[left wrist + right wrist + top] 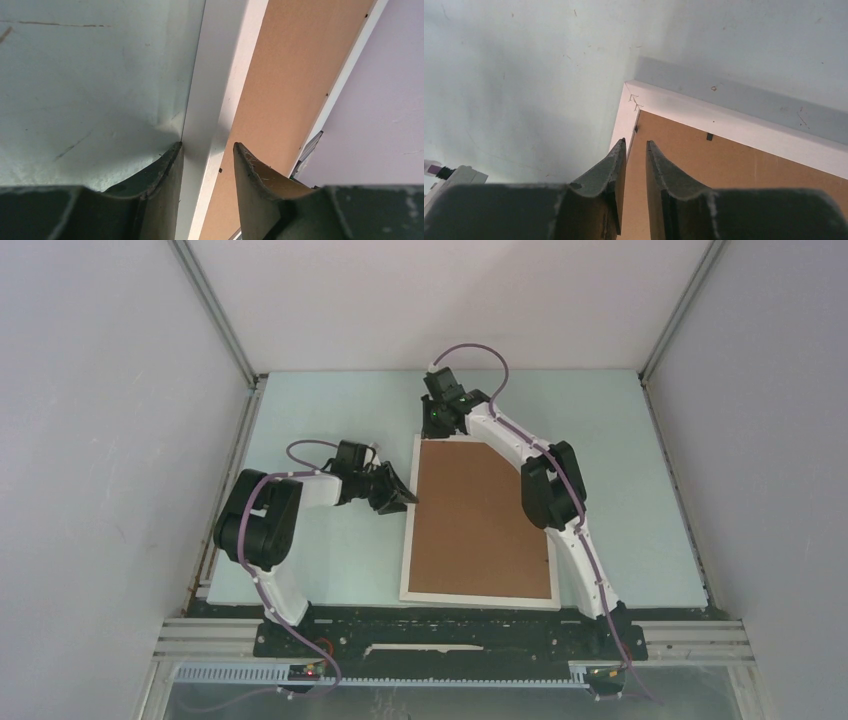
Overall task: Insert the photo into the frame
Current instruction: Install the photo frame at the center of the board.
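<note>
While it lay flat and back side up on the pale green tabletop (330,410), the frame (478,599) sat about in the middle between the left and right edges. Its near rail was just beside the near edge of the tabletop.

Its opening was filled by the brown backing board (480,520), with the white rim around it on all sides.

At the left rail, somewhat nearer to the far end, the left gripper (408,498) stood with jaws apart. One finger (165,175) touched the outer side of the rail, the other hung over the board, and the rail was between them.

At the far left corner the right gripper (434,432) pointed down on the inner edge of the left rail. Its fingers were nearly together, with only a narrow gap. If they pinched something, I could not tell.
</note>
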Tool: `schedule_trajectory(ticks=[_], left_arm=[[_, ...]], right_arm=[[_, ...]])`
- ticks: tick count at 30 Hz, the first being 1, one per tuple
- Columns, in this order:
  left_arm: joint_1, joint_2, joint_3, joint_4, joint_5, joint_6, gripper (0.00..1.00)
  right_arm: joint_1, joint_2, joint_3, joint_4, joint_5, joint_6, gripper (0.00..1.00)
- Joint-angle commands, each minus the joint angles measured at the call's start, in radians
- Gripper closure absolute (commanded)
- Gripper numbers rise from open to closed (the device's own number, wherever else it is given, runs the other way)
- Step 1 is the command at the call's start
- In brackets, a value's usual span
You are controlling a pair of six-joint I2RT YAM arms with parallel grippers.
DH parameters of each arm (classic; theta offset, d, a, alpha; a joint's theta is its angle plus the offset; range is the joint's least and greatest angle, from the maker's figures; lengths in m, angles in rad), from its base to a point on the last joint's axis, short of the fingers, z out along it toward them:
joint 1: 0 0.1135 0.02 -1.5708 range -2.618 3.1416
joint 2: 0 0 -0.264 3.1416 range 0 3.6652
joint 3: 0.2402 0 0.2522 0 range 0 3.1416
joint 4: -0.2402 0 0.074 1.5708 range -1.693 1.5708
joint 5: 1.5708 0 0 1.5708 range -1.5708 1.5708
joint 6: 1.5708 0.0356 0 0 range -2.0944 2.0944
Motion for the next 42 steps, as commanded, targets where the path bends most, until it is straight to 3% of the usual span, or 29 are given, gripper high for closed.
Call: schedule_trajectory(ticks=[1, 26, 42], left_arm=[[-0.025, -0.006, 0.009, -0.010, 0.003, 0.027, 0.57], [-0.029, -0.002, 0.008, -0.009, 0.002, 0.035, 0.57], [-0.029, -0.009, 0.005, -0.010, 0.006, 0.037, 0.57]], right_arm=[[0.011, 0.032, 0.041, -0.007, 0.050, -0.025, 0.73], [0.028, 0.108, 0.106, -0.069, 0.055, -0.056, 0.75], [0.063, 0.242, 0.279, -0.265, 0.169, -0.158, 0.77]])
